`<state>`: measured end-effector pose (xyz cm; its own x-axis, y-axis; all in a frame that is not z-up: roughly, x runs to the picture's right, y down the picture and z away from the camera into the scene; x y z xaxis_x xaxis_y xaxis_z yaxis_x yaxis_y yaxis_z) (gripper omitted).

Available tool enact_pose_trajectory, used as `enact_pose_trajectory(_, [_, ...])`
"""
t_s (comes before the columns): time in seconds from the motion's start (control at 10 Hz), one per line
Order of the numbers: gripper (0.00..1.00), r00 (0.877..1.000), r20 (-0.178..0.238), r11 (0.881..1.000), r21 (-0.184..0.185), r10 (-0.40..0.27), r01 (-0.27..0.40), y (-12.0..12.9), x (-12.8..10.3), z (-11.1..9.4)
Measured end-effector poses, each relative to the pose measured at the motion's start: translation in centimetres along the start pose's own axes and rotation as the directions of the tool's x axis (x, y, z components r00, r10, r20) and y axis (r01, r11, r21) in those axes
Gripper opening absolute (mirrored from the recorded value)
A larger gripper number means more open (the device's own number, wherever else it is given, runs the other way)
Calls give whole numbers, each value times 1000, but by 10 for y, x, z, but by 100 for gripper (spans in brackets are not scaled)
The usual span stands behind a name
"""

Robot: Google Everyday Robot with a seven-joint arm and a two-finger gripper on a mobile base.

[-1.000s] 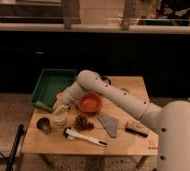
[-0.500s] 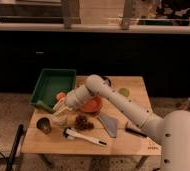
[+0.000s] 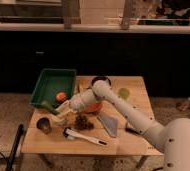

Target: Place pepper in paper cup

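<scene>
Tabletop [image 3: 138, 140]: pincer [image 3: 59, 111] beside pepper [image 3: 49, 105]

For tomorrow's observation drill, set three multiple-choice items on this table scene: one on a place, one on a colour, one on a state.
1. Where is the end effector?
A. over the table's left part, beside the green tray
B. at the table's right edge
C. beneath the table

2. What colour is the ball in the green tray?
A. blue
B. orange
C. white

3. How does the grey metal cup stand?
A. upright, mouth up
B. upside down
C. stacked on the tray

Key: 1 A, it hangs beside the tray's near corner. 2 B, it shows orange against green. 3 A, its open mouth faces up.
</scene>
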<state>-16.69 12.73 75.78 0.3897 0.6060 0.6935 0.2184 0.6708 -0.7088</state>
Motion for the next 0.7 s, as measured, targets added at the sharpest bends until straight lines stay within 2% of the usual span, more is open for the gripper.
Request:
enact_pose_trajectory(0.5, [0, 1000, 16, 999, -42, -22, 23, -13, -12, 16])
enact_pose_trajectory(0.6, [3, 1000, 16, 999, -46, -22, 23, -15, -13, 18])
enact_pose_trajectory(0.7, [12, 1000, 15, 999, -47, -20, 20, -15, -13, 17])
